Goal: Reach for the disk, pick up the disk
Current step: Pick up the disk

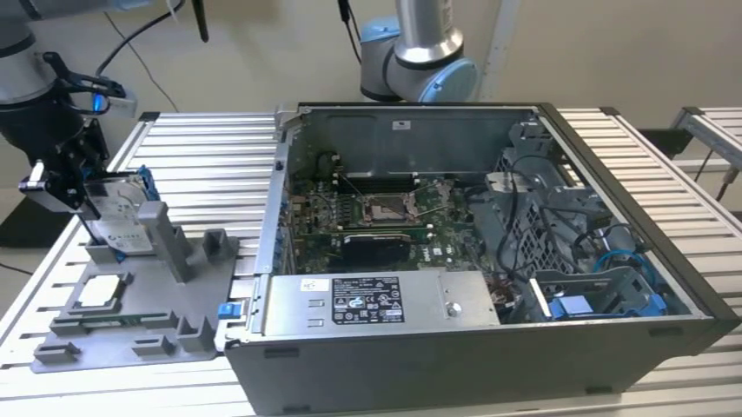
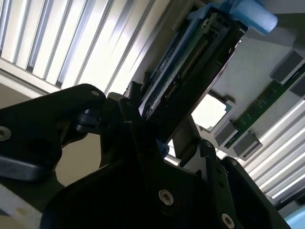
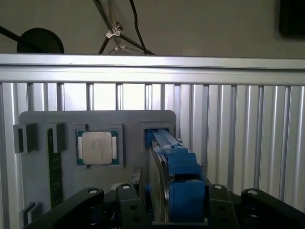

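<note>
AT THE FIXTURE: My black jaws straddle the flat silver-grey metal disk (image 1: 122,211) in its blue plastic bracket. The disk stands on edge in a slot at one corner of the grey plastic fixture (image 1: 174,291). In the first wrist view the disk (image 3: 181,176) rises edge-on between my jaws, one on either side and each very close to a face. In the second wrist view its connector edge (image 2: 190,62) runs out past them. Whether my jaws are clamped on it or just clear of it, I cannot tell. A small square silver chip (image 3: 96,148) lies flat in the recess beside the disk's slot. The fixture sits on the slatted aluminium tabletop (image 1: 208,165) near its edge at the exterior view's left, beside an open grey computer case (image 1: 464,261).
</note>
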Robot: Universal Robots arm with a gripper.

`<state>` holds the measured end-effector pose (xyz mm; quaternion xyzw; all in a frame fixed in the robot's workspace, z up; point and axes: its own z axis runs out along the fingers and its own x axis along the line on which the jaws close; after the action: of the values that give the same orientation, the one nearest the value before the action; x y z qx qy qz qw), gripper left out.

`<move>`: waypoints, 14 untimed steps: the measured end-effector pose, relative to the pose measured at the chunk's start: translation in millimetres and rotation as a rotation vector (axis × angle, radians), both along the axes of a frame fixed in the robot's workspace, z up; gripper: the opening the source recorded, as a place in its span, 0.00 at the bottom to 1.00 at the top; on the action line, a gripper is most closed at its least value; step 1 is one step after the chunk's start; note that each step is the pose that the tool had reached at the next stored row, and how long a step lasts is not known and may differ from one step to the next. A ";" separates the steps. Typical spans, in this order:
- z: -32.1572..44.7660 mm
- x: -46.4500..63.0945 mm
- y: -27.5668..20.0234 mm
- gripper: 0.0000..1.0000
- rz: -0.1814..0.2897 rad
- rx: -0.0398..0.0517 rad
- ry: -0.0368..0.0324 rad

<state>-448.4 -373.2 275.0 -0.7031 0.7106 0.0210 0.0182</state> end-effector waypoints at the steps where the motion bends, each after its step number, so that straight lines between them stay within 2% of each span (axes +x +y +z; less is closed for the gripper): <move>1: -0.1 0.0 0.0 1.00 0.000 -0.0001 0.0001; 5: -2.9 0.0 0.0 1.00 0.000 0.0000 -0.0001; 14: -3.2 0.0 0.0 1.00 0.000 -0.0001 0.0001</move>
<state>-448.4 -373.2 271.8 -0.7030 0.7106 0.0210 0.0182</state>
